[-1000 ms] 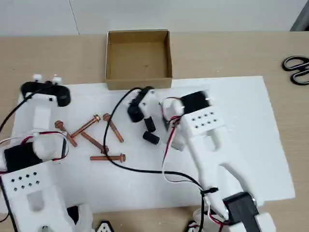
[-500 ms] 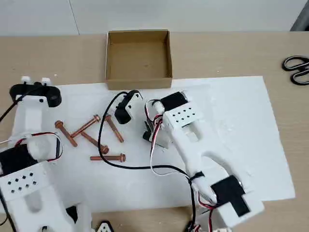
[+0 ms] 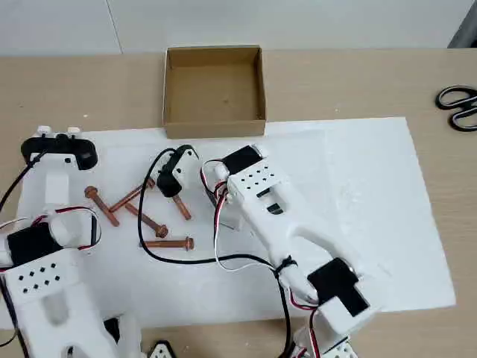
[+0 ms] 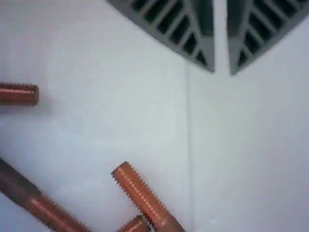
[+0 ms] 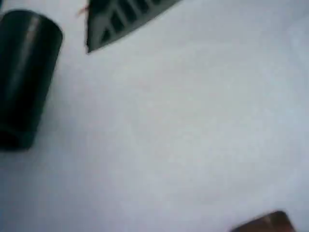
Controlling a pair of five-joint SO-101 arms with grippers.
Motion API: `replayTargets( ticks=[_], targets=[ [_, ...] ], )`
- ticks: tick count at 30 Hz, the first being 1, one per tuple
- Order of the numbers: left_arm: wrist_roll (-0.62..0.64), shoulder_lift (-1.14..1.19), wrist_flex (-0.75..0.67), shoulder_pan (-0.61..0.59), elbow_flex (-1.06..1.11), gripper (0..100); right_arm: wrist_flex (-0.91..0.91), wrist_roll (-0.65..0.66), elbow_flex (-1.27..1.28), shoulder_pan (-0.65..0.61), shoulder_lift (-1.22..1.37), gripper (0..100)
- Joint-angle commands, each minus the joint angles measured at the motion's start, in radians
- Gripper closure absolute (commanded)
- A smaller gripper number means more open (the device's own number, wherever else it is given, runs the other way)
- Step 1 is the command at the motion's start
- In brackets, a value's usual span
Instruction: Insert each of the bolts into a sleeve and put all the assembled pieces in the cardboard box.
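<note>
— Where are the bolts sitting?

— I'm seeing five bolts (image 3: 141, 217) lying loose on the left half of the white sheet (image 3: 373, 194). The front bolt (image 3: 166, 243) is lying parallel to the sheet's near edge, head pointing right. The others are lying diagonally.

— And the grippers?

— My left gripper (image 4: 221, 67) is hovering over the sheet, fingers almost together, gripping nothing. My right gripper (image 5: 111, 21) is hanging beside a black sleeve (image 5: 26, 77) lying on its side; I can't tell its state. The cardboard box (image 3: 214, 128) is sitting against the sheet's far edge.
</note>
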Motion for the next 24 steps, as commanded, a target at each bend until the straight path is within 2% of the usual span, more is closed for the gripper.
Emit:
replayTargets(
  ticks=[1, 24],
  targets=[
    [0.008, -0.005, -0.018, -0.002, -0.008, 99, -0.030, -0.011, -0.048, -0.004, 0.008, 87.6],
    [0.008, 0.002, -0.018, -0.002, -0.002, 99, -0.180, 0.014, -0.048, 0.028, 0.216, 87.6]
  ],
)
